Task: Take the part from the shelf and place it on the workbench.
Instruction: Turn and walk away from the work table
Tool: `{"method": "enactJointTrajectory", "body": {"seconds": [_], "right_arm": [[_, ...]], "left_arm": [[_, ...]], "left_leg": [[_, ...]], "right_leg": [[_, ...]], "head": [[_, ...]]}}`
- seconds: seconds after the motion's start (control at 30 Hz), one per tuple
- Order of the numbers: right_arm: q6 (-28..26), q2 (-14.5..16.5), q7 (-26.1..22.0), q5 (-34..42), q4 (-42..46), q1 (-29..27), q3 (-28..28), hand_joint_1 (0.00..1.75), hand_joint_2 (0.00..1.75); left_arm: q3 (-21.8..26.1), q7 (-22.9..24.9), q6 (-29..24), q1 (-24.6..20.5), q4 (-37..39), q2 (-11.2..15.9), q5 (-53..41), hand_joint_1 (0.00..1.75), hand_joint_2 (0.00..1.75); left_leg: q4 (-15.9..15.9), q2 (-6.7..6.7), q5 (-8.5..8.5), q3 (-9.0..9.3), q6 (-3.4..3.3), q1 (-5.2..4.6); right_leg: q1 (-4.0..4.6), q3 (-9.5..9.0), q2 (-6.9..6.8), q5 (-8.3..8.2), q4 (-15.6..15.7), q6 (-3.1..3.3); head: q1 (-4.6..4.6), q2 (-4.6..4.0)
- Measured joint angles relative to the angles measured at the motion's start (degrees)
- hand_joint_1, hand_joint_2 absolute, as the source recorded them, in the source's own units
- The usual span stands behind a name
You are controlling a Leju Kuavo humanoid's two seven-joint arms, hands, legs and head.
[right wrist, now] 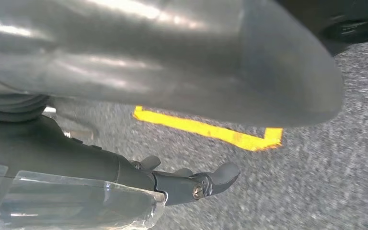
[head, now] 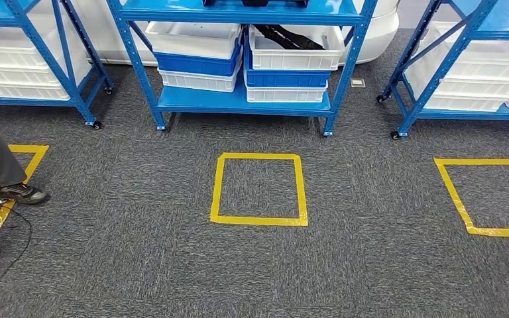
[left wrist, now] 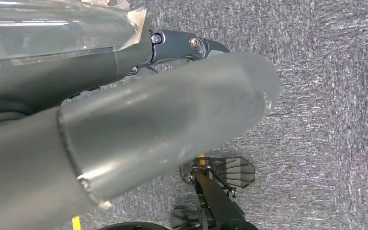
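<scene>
The shelf (head: 242,99) stood at the top centre of the head view, bins (head: 295,50) stacked for reach (one held a dark part (head: 288,36)). Both the left hand (left wrist: 172,120) and the right hand (right wrist: 182,179) hung empty, fingers loose, over carpet.

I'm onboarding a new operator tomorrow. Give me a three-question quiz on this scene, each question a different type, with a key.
1. True or false: a yellow tape square lies on the carpet in front of the middle shelf.
2. The bin holding a dark part is: A) white, B) blue, C) red.
3. Fill in: neither robot hand, left or right, holds a ____.

Key: 1 true; 2 A; 3 part.
</scene>
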State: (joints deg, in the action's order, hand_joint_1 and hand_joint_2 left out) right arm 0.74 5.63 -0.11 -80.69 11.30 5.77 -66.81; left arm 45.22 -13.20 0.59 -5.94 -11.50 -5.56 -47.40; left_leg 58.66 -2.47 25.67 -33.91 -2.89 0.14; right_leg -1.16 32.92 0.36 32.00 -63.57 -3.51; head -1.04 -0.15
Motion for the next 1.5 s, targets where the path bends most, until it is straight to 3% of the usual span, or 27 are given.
{"method": "enactJointTrajectory", "body": {"seconds": [0.07,0.13,0.2,0.27,0.33,0.37,0.4,0.43,0.5,0.57,0.6,0.7,0.93,1.1,1.17,1.23,1.3,1.37,1.4,1.47,1.5], "right_arm": [[0.1,0.0,0.0,0.0,0.0,0.1,0.1,0.00,0.00],[0.2,0.0,0.0,-0.1,0.0,0.2,0.1,0.00,0.00],[0.2,0.0,0.0,-0.1,0.0,0.4,0.2,0.00,0.00],[0.3,0.0,0.1,-0.2,0.0,0.4,0.4,0.00,0.00],[0.3,0.0,0.1,-0.2,0.0,0.3,0.4,0.00,0.00],[0.4,0.0,0.2,-0.3,0.0,0.3,0.5,0.00,0.00],[0.4,0.0,0.2,-0.4,0.0,0.2,0.6,0.00,0.00],[0.4,0.0,0.2,-0.5,0.0,0.2,0.7,0.00,0.00],[0.2,0.0,0.2,-0.2,0.0,0.2,0.9,0.00,0.00],[-0.3,0.1,0.2,0.3,0.0,0.3,1.0,0.00,0.00],[-0.4,0.1,0.2,0.3,0.0,0.3,1.0,0.00,0.00],[-0.5,0.0,0.3,0.3,0.0,0.4,1.0,0.00,0.00],[0.2,0.4,0.2,0.5,0.0,0.3,1.0,0.00,0.00],[0.3,0.6,0.1,0.6,0.0,0.4,1.0,0.00,0.00],[0.4,0.6,0.1,0.6,0.0,0.3,1.1,0.00,0.00],[0.4,0.6,0.0,0.6,0.0,0.3,1.1,0.00,0.00],[0.4,0.6,0.0,0.5,0.0,0.4,1.1,0.00,0.00],[0.4,0.6,0.0,0.5,0.0,0.2,1.1,0.00,0.00],[0.4,0.6,0.0,0.5,0.0,0.0,1.1,0.00,0.00],[0.5,0.5,0.0,0.4,0.0,-0.1,1.1,0.00,0.00],[0.6,0.5,0.0,0.4,0.0,-0.1,1.2,0.00,0.00]], "left_arm": [[0.0,0.0,0.0,0.0,0.0,0.0,0.0,0.00,0.00],[0.0,0.0,-0.1,0.1,0.0,0.0,0.0,0.00,0.00],[0.0,0.0,-0.2,0.2,0.0,0.0,0.0,0.00,0.00],[0.0,0.0,-0.3,0.1,0.0,0.0,0.0,0.00,0.00],[0.0,0.0,-0.3,0.1,0.0,-0.1,-0.1,0.00,0.00],[0.0,0.1,-0.4,0.1,0.0,-0.1,-0.1,0.00,0.00],[0.0,0.1,-0.4,0.1,0.0,-0.1,-0.1,0.00,0.00],[0.0,0.2,-0.4,0.2,0.0,0.0,-0.1,0.00,0.00],[0.0,0.3,-0.5,0.1,0.0,0.1,-0.1,0.00,0.00],[0.0,0.2,-0.5,0.0,0.0,0.1,-0.2,0.00,0.00],[0.0,0.2,-0.5,0.0,0.0,0.1,-0.3,0.00,0.00],[0.0,-0.1,-0.5,0.1,0.0,0.1,-0.5,0.00,0.00],[0.1,-0.7,-1.0,0.0,0.0,0.3,-0.6,0.00,0.00],[0.4,-0.7,-2.4,-0.1,0.0,0.4,-0.7,0.00,0.00],[0.6,-0.7,-2.6,-0.1,0.0,0.5,-0.7,0.00,0.00],[0.7,-0.7,-2.8,-0.1,0.0,0.5,-0.7,0.00,0.00],[0.8,-0.7,-3.0,-0.1,0.0,0.5,-0.7,0.00,0.00],[0.9,-0.7,-3.1,0.0,0.0,0.6,-0.7,0.00,0.00],[0.9,-0.7,-3.1,0.0,0.0,0.6,-0.7,0.00,0.00],[1.0,-0.7,-3.1,0.1,0.0,0.5,-0.7,0.00,0.00],[1.0,-0.7,-3.1,0.0,0.0,0.5,-0.6,0.00,0.00]], "left_leg": [[0.2,-0.64,0.31,0.11,0.74,-0.20],[0.1,-1.03,0.50,0.15,1.46,-0.16],[1.0,-0.43,1.15,-0.17,2.05,0.13],[5.5,0.98,3.99,-2.14,2.62,0.38],[12.7,1.88,7.50,-5.62,3.12,0.56],[15.2,2.05,8.24,-6.93,3.28,0.62],[15.6,2.20,7.77,-7.28,3.34,0.65],[14.1,2.31,6.39,-6.62,3.33,0.68],[6.7,2.73,2.69,-3.01,3.03,0.68],[1.4,3.02,1.00,-0.34,2.52,0.47],[0.6,3.04,0.99,0.06,2.37,0.35],[0.4,2.73,0.89,0.26,2.19,-0.09],[0.5,2.61,1.20,0.25,1.06,-0.81],[0.3,2.51,1.57,0.13,-0.15,-1.07],[0.0,2.28,1.81,0.67,-0.83,-0.72],[-0.2,2.09,2.10,1.55,-1.20,-0.46],[-0.2,1.96,2.32,1.88,-1.31,-0.56],[-0.2,1.72,2.56,2.22,-1.30,-0.74],[-0.1,1.57,2.74,2.51,-1.22,-0.81],[-0.1,1.34,3.26,3.28,-0.91,-0.87],[-0.1,1.26,3.56,3.68,-0.66,-0.91]], "right_leg": [[-0.02,-1.69,0.69,-2.29,4.6,0.60],[0.10,-1.95,0.57,-2.90,5.0,1.91],[-0.15,-2.34,0.26,-3.21,5.1,2.80],[-0.32,-2.55,-0.11,-3.43,5.2,3.47],[-0.17,-2.50,-0.54,-3.39,5.2,3.80],[-0.12,-2.48,-0.75,-3.35,5.2,3.85],[-0.11,-2.50,-0.93,-3.30,5.2,3.88],[-0.11,-2.57,-1.06,-3.23,5.2,3.86],[-0.03,-2.82,-1.23,-3.00,5.2,3.63],[0.32,-2.87,-1.31,-2.69,5.2,3.14],[0.67,-2.76,-1.37,-2.46,5.2,3.03],[1.00,-2.66,-1.46,-2.15,5.3,2.94],[0.37,-3.09,-1.49,-2.57,6.2,1.89],[0.02,-3.88,-1.51,-2.97,6.3,0.69],[-0.09,-3.75,-1.46,-2.86,4.9,0.26],[-0.13,-1.52,-1.30,-1.00,0.8,0.65],[-0.06,2.47,-1.17,1.90,-6.0,1.31],[0.13,5.61,-1.06,2.94,-10.2,1.41],[0.27,5.71,-1.00,2.01,-9.4,1.20],[0.50,3.32,-0.87,-1.99,-2.4,0.80],[0.71,2.16,-0.82,-3.35,1.0,1.06]], "head": [[-0.04,0.00],[-0.13,0.00],[-0.22,0.00],[-0.55,0.01],[-0.74,0.00],[-0.73,-0.01],[-0.74,-0.01],[-0.74,-0.01],[-0.74,-0.01],[-0.68,0.00],[-0.66,0.01],[-0.62,0.00],[-0.66,0.00],[-0.69,0.00],[-0.62,0.01],[-0.28,0.01],[-0.01,0.01],[0.00,0.02],[0.00,0.01],[0.02,0.01],[0.02,0.01]]}}
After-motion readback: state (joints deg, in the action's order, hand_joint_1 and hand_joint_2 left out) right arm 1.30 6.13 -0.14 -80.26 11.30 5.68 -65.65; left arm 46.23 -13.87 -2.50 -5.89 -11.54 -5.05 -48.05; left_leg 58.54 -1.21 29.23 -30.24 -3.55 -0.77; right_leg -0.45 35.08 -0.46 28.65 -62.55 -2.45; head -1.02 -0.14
